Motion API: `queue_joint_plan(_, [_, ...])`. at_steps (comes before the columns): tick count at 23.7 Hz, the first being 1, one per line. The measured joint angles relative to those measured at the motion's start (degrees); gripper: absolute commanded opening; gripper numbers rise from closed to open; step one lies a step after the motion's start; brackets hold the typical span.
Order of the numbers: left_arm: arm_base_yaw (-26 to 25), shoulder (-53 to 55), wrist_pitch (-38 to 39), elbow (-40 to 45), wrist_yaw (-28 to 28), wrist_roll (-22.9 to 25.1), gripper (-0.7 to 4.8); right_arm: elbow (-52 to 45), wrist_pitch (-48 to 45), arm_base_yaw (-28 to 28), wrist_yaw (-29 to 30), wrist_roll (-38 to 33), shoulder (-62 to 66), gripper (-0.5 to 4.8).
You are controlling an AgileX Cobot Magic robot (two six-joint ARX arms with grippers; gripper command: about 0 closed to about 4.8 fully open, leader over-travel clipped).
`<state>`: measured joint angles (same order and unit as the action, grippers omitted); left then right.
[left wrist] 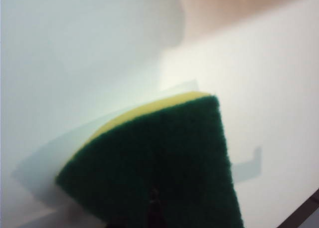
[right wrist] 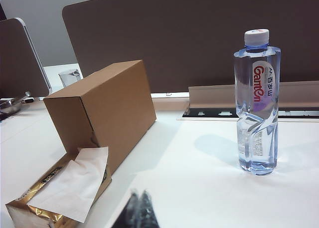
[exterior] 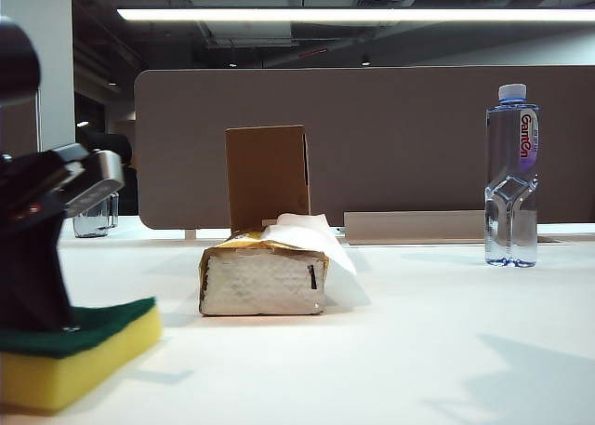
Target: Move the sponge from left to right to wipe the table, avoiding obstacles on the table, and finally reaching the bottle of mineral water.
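Note:
The yellow sponge with its dark green top lies flat on the white table at the near left. My left gripper presses down on it, shut on the sponge; in the left wrist view the green layer takes up the lower middle of the frame and the dark fingertips barely show at its edge. To the sponge's right lie the gold-edged tissue pack and, behind it, the upright cardboard box. The mineral water bottle stands far right. My right gripper is shut and empty, hovering above bare table, with the bottle ahead of it.
A clear glass mug stands at the back left. A grey partition runs along the table's far edge. In the right wrist view the box and tissue pack sit close together, well apart from the bottle.

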<state>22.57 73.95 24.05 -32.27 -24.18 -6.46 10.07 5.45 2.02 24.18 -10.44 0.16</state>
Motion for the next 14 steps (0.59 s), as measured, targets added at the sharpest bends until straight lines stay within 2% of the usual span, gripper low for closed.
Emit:
queue_joint_plan(6, [5.9, 1.5, -5.4, 0.0, 2.3, -5.3, -0.06, 0.0, 0.0, 0.0, 0.1, 0.0, 0.0, -0.01])
queue_joint_plan(14, [7.8, 5.0, -10.9, 0.0, 0.9, -11.3, -0.06, 0.0, 0.0, 0.0, 1.2, 0.0, 0.0, -0.01])
